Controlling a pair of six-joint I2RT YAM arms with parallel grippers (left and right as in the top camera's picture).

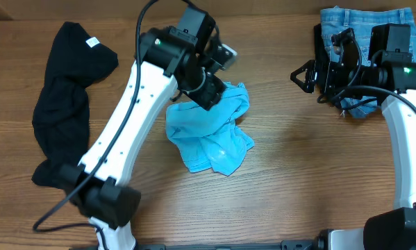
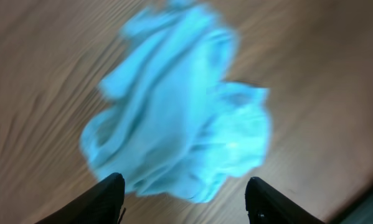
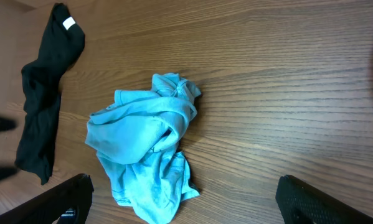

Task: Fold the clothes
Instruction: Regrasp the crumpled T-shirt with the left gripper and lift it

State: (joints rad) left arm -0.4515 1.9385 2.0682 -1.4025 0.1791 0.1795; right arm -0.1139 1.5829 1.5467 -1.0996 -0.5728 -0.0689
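The clothes, a light-blue T-shirt (image 1: 211, 132), lie crumpled in a heap at the middle of the table. No lettering shows. My left gripper (image 1: 218, 76) hovers over the heap's far upper edge, open and empty. In the blurred left wrist view the T-shirt (image 2: 180, 118) lies just ahead of the spread fingers (image 2: 185, 186). My right gripper (image 1: 303, 76) is open and empty at the far right, well apart from the T-shirt. In the right wrist view the T-shirt (image 3: 142, 149) lies to the left between the wide-open fingers (image 3: 183, 193).
Blue denim shorts (image 1: 364, 28) lie at the far right under the right arm. A black garment (image 1: 65, 97) lies along the left side and also shows in the right wrist view (image 3: 43, 106). Bare wood table (image 1: 305, 160) lies between the T-shirt and the right arm.
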